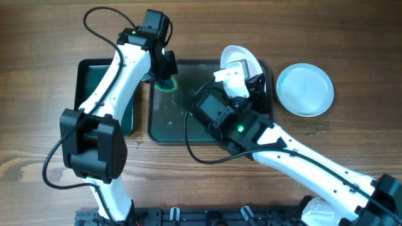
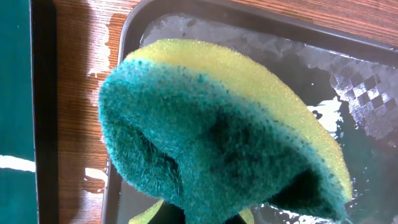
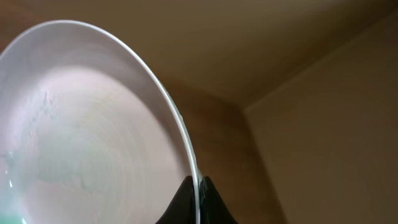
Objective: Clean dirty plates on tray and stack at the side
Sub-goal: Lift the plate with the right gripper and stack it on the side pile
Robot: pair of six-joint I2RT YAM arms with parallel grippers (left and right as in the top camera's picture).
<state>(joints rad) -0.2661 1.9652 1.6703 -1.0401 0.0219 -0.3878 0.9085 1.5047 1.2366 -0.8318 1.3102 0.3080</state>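
Note:
My right gripper [image 1: 246,74] is shut on the rim of a white plate [image 1: 240,58] and holds it tilted on edge over the right end of the large dark tray [image 1: 164,129]. In the right wrist view the plate [image 3: 87,124] fills the left, its rim pinched between the fingertips [image 3: 198,190]; a faint teal trace shows at its lower left edge. My left gripper [image 1: 164,70] is shut on a green and yellow sponge [image 2: 217,130] above the tray's wet far left corner [image 2: 186,28]. Another white plate [image 1: 305,89] lies flat on the table to the right of the tray.
A smaller dark green tray [image 1: 85,78] lies left of the large tray, partly under my left arm. Water drops and film cover the large tray's floor [image 2: 354,93]. My right arm crosses the tray's right half. Wooden table [image 1: 38,75] surrounds all.

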